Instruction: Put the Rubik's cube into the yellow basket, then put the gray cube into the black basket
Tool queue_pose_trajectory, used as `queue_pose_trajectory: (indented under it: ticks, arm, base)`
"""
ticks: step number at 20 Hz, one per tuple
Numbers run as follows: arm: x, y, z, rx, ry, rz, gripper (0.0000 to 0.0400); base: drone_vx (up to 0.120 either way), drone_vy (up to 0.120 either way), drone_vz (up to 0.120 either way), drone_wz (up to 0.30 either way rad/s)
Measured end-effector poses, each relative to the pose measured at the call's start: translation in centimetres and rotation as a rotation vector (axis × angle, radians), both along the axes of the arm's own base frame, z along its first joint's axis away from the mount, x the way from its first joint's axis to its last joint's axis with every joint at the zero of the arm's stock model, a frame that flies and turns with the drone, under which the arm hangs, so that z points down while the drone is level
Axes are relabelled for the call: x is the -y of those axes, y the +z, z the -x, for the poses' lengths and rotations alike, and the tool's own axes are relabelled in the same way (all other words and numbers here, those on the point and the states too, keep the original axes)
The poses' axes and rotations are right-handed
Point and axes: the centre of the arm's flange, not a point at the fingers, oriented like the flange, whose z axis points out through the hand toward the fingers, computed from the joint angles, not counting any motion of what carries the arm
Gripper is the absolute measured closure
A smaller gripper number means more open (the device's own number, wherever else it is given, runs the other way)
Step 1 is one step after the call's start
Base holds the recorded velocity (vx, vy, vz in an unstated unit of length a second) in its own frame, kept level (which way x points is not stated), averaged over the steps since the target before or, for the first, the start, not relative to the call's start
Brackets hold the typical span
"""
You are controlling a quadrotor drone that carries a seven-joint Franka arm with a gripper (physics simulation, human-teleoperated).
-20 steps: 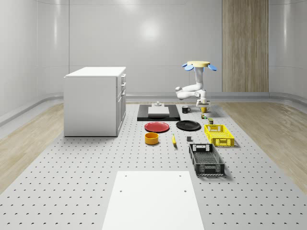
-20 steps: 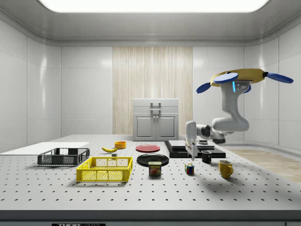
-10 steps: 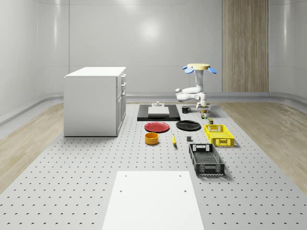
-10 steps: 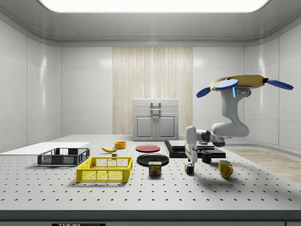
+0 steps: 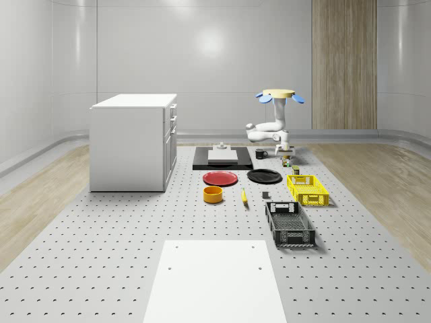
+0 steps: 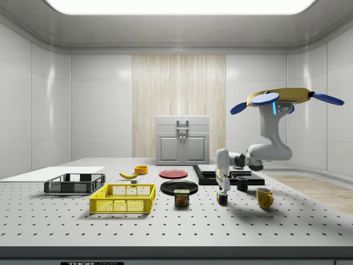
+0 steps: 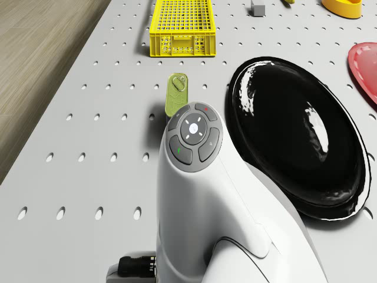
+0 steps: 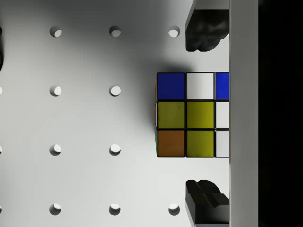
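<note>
Drone [image 6: 281, 98] hovers above far right part of table [image 5: 101, 269] in whole-scene view, w/ arm [image 6: 265, 149] hanging down, elbow bent, forearm running horiz., wrist turned straight down. Tool [image 6: 222, 190] vertical, directly over Rubik's cube [image 8: 193, 114], just above it. Fingers [image 8: 203, 30] spread, one on each side of cube, gap visible both sides, not touching. Cube sits flat on table, top face: blue/white/blue row, yellow/yellow/white, orange/yellow/white. In side view cube [image 6: 222, 199] lies between can [image 6: 181, 197] and yellow mug [image 6: 264, 197]; yellow basket [image 6: 123, 199] well apart toward side view's left, black basket [image 6: 74, 184] beyond it.
</note>
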Motion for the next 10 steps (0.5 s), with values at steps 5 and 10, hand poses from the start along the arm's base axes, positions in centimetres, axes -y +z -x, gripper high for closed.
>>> queue_pose_trajectory:
  ticks: [5, 10]
  arm:
    - [0.0, 0.9, -0.1, 0.000, 0.000, 0.000, 0.0000]
    - [0.0, 2.0, -0.1, 0.000, 0.000, 0.000, 0.0000]
  base:
    - [0.000, 0.000, 0.000, 0.000]
    - [0.000, 0.000, 0.000, 0.000]
